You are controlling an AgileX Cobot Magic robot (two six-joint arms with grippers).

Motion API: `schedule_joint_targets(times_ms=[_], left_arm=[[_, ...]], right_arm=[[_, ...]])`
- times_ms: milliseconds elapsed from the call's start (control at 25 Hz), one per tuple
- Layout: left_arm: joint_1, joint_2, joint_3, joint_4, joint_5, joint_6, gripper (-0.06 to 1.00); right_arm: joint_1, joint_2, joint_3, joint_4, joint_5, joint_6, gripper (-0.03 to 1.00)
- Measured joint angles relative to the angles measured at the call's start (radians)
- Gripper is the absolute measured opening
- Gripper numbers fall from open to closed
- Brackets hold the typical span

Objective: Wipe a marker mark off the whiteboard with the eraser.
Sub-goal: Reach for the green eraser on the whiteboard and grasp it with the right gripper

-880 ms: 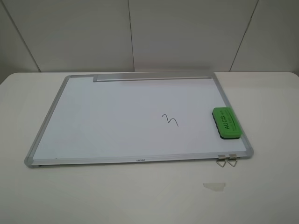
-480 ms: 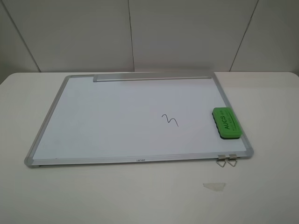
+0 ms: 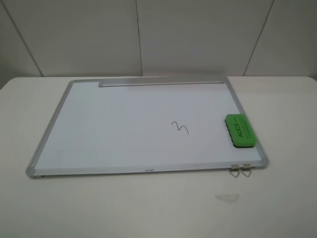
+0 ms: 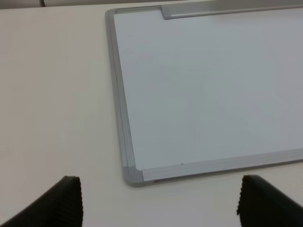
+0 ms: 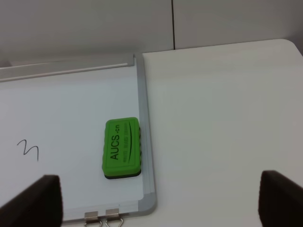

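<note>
The small bright green rectangular block eraser [image 5: 121, 148] lies on the large white whiteboard with its silver-grey metal frame [image 3: 49, 134], just beside the right-hand frame rail near the 2 metal clips [image 3: 240, 170]. The thin black squiggle of marker mark [image 3: 180, 128] sits apart from it, toward the board's middle. The right gripper [image 5: 163, 198] hangs short of the eraser, jaws spread wide and empty; the left gripper [image 4: 158, 201] is likewise spread near the board's near left corner. Likely risks: a finger catching the rail beside the eraser, or the unheld board sliding under the wiping stroke.
</note>
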Motion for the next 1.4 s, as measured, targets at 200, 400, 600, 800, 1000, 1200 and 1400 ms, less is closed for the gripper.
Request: schedule_joint_targets(times_ms=[200,400,600,800,1000,1200,1400], left_arm=[[0.0,0.0,0.0,0.0,0.0,0.0,0.69],[0.0,0.0,0.0,0.0,0.0,0.0,0.69],[0.0,0.0,0.0,0.0,0.0,0.0,0.69],[0.0,0.0,0.0,0.0,0.0,0.0,0.69],[0.0,0.0,0.0,0.0,0.0,0.0,0.69],[0.0,0.0,0.0,0.0,0.0,0.0,0.69],[0.0,0.0,0.0,0.0,0.0,0.0,0.69]], right_arm=[[0.0,0.0,0.0,0.0,0.0,0.0,0.82],[0.0,0.0,0.0,0.0,0.0,0.0,0.82],[0.0,0.0,0.0,0.0,0.0,0.0,0.82],[0.0,0.0,0.0,0.001,0.0,0.0,0.82],[0.0,0.0,0.0,0.051,-0.002,0.0,0.82],[0.0,0.046,0.0,0.13,-0.006,0.0,0.82],[0.0,0.242,0.0,0.214,-0.008,-0.017,0.82]])
